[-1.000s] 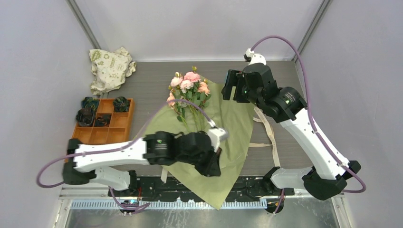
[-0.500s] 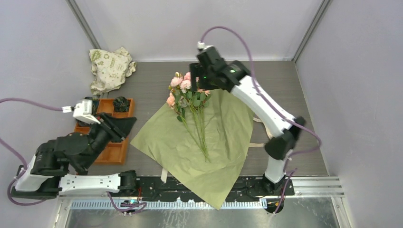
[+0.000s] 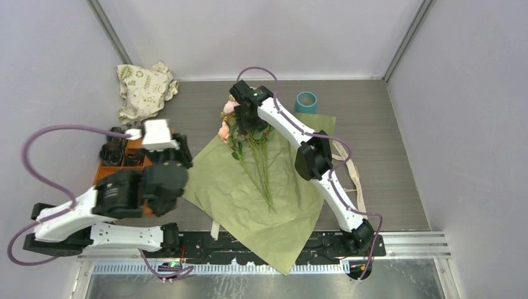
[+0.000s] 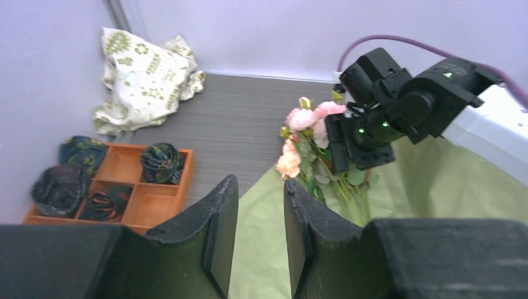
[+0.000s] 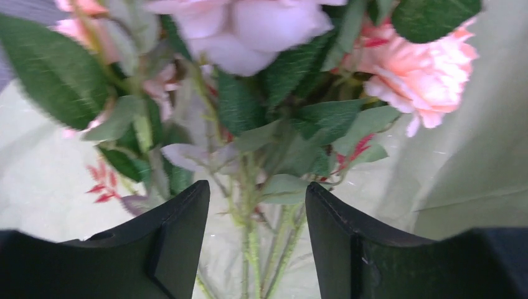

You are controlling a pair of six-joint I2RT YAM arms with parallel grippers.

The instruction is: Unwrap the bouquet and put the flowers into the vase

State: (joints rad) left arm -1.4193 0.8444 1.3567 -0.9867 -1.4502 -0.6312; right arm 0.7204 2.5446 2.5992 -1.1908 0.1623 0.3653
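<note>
The bouquet lies unwrapped: its olive-green sheet (image 3: 292,168) is spread flat, and the flowers (image 3: 235,118) rest on it with thin stems (image 3: 264,180) running toward me. In the right wrist view, pink and peach blooms (image 5: 423,75) fill the top, and my right gripper (image 5: 256,193) stands open astride the green stems (image 5: 252,243) just below the leaves. From above, that right gripper (image 3: 252,124) sits over the blooms. The teal vase (image 3: 306,101) stands upright behind the sheet's far corner. My left gripper (image 4: 260,193) is open and holds nothing, held back over the sheet's left edge (image 3: 180,156).
An orange compartmented tray (image 3: 159,163) with dark green rosettes sits at the left, partly under my left arm. A white leaf-printed cloth bag (image 3: 144,90) lies in the back left corner. Beige ribbon (image 3: 350,168) trails on the table right of the sheet.
My left arm swung from the sheet's middle back to the left, and its jaws opened. My right arm moved from the back right onto the blooms, uncovering the vase, and its jaws narrowed.
</note>
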